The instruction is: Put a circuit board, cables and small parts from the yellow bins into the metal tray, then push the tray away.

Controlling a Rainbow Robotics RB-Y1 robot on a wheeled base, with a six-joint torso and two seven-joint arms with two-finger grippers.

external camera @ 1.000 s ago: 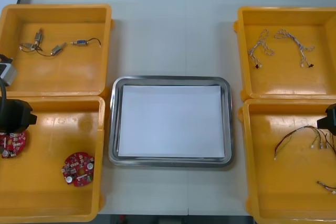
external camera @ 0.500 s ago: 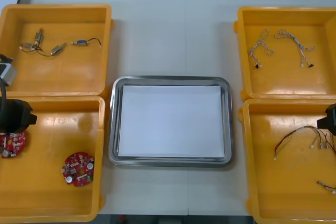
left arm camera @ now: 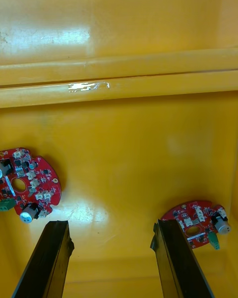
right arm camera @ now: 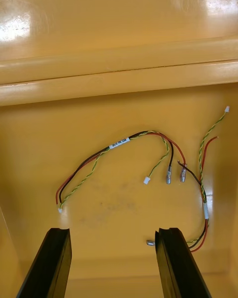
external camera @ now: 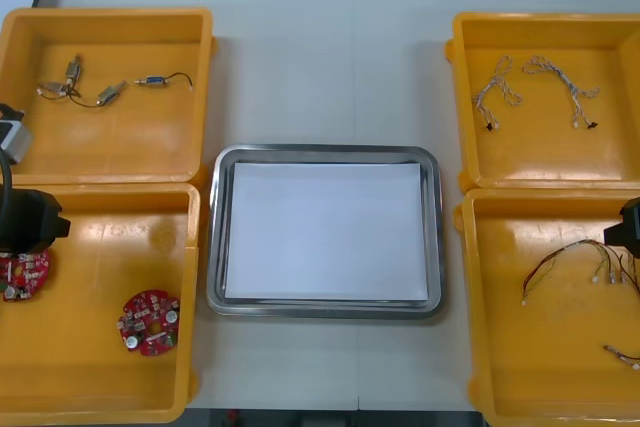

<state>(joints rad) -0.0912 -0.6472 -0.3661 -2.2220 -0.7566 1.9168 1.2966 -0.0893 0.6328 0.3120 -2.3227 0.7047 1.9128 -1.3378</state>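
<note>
- Nothing has moved in the last second: the metal tray point(external camera: 325, 153) is bare, so I judge loading not begun.
- Left of the tray, my left gripper point(left arm camera: 111, 226) hangs wide apart over 2 circuit boards point(external camera: 150, 322).
- Right of the tray, my right gripper point(right arm camera: 114, 231) gapes above red and yellow cables point(right arm camera: 124, 141).

Front overhead, 2 wrist views close above bins point(right arm camera: 119, 69)

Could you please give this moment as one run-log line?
left gripper: open, over circuit boards in near-left bin | right gripper: open, over red and yellow cables | metal tray: nothing in it
</note>
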